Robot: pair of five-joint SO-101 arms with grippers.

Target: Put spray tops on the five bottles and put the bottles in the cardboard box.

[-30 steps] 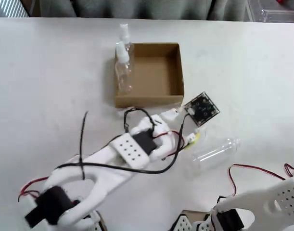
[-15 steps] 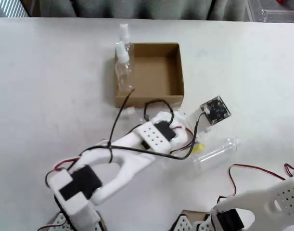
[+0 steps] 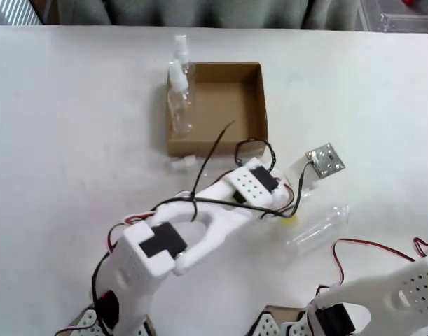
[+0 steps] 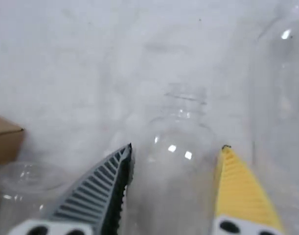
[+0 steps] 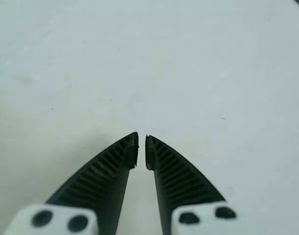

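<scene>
Bottles and box, counted
One cardboard box (image 3: 261,101); two with spray tops, the near capped bottle (image 3: 179,105) and the far capped bottle (image 3: 180,47); two without, the middle bare bottle (image 4: 181,147) and the side bare bottle (image 4: 281,98) (a third clear shape (image 4: 22,181) I cannot identify).

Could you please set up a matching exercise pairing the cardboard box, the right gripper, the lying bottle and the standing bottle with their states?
Things:
1. cardboard box
2. right gripper
3. lying bottle
4. standing bottle

States:
A. spray top on
B. shut, over the bare table
C. brown, open at the top
D. no spray top

Pairs: 1-C; 2-B; 3-D; 4-A
</scene>
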